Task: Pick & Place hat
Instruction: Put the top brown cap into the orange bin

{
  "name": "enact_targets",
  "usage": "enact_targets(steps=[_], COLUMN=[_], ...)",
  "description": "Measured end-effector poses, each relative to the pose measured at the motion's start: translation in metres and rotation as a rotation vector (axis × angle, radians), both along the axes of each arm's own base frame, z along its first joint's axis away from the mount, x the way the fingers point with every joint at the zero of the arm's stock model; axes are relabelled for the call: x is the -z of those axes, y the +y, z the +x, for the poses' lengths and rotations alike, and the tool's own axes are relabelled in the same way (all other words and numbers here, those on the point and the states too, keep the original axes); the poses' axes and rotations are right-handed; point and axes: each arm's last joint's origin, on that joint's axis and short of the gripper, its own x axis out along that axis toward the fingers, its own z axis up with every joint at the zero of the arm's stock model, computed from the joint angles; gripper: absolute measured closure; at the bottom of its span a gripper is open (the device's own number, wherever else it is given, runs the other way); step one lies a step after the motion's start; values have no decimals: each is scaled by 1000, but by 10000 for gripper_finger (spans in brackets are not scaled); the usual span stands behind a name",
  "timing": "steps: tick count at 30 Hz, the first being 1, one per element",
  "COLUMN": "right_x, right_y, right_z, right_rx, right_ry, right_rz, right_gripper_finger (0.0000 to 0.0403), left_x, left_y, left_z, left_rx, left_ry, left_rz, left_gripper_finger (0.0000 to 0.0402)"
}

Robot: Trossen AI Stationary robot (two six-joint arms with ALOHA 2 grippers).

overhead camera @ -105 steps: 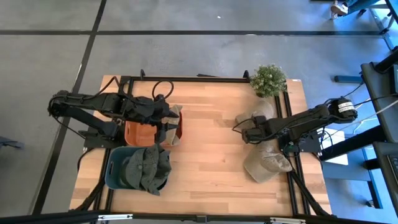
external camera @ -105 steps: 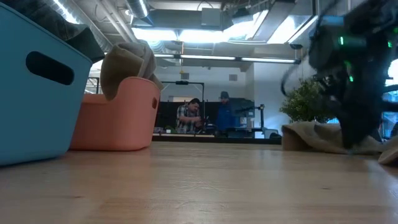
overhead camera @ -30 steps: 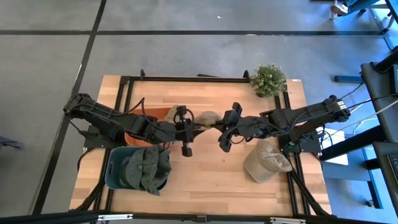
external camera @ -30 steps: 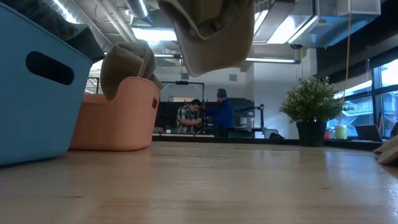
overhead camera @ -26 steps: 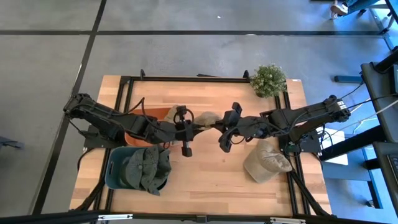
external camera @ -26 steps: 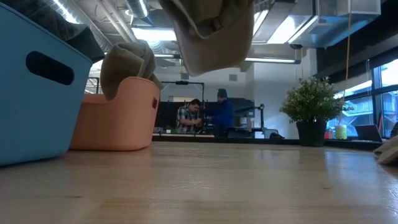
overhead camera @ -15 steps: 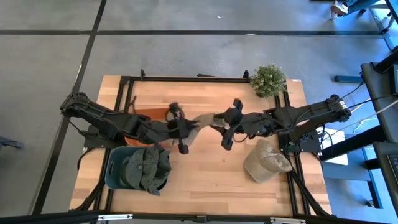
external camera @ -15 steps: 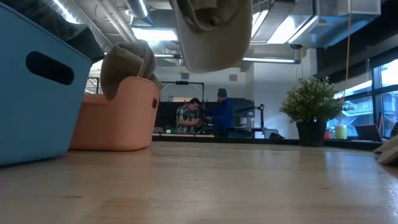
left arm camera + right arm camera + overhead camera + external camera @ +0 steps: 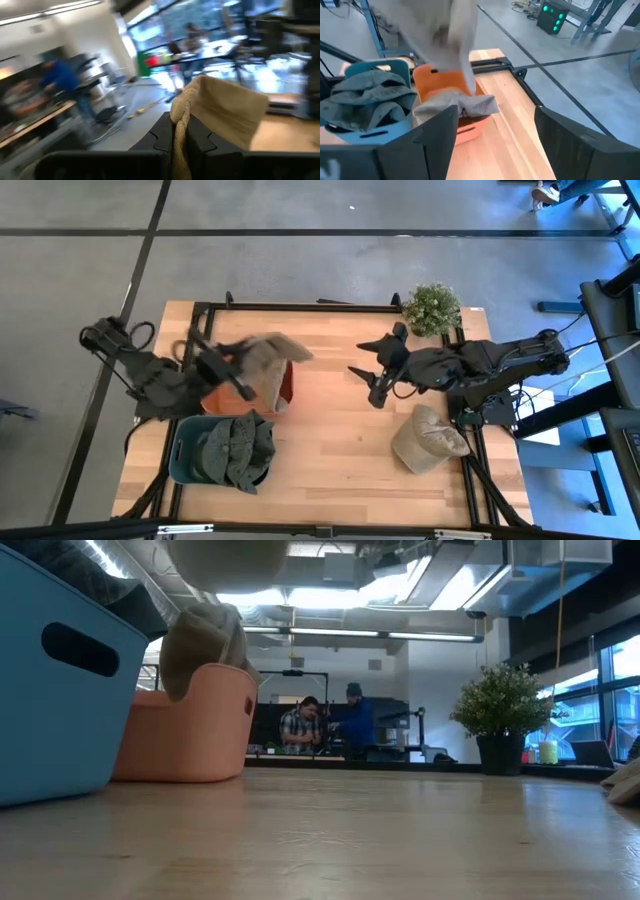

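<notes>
Above the orange plastic bin (image 9: 222,394) on the wooden desk (image 9: 330,440), the left gripper (image 9: 228,370) clamps a floppy tan cloth hat (image 9: 268,358), while the right gripper's (image 9: 372,384) jaws stand apart.

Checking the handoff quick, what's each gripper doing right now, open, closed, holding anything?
Left gripper: shut on the tan hat, above the orange bin.
Right gripper: open, empty, over the table's middle.
</notes>
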Motion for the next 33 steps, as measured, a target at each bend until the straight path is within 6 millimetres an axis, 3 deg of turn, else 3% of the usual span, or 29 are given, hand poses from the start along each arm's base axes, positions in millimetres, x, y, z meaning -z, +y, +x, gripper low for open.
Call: enact_targets(steps=[3,8,17,23,27,33], right_x=[2,3,8,13,15,15], right_y=[0,-1,-1,-2,-2,-4], right_z=[-1,-1,-1,-5,-6,-5], right_rx=[3,3,40,78,89,95], right_ry=[17,32,39,74,85,82], right_rz=[0,-4,71,122,135,133], right_gripper_finger=[138,138,138,138,138,138], left_x=[-4,-1,36,42,46,74], left_y=[0,-1,16,36,50,54], left_z=[-14,-18,-9,-39,-57,-57], left_rx=[-108,-93,-182,-184,-101,-154], left_ry=[-24,-112,-125,-174,-183,-112], left_rz=[-1,-74,-80,-124,-284,-369], left_gripper_finger=[387,388,388,389,389,389])
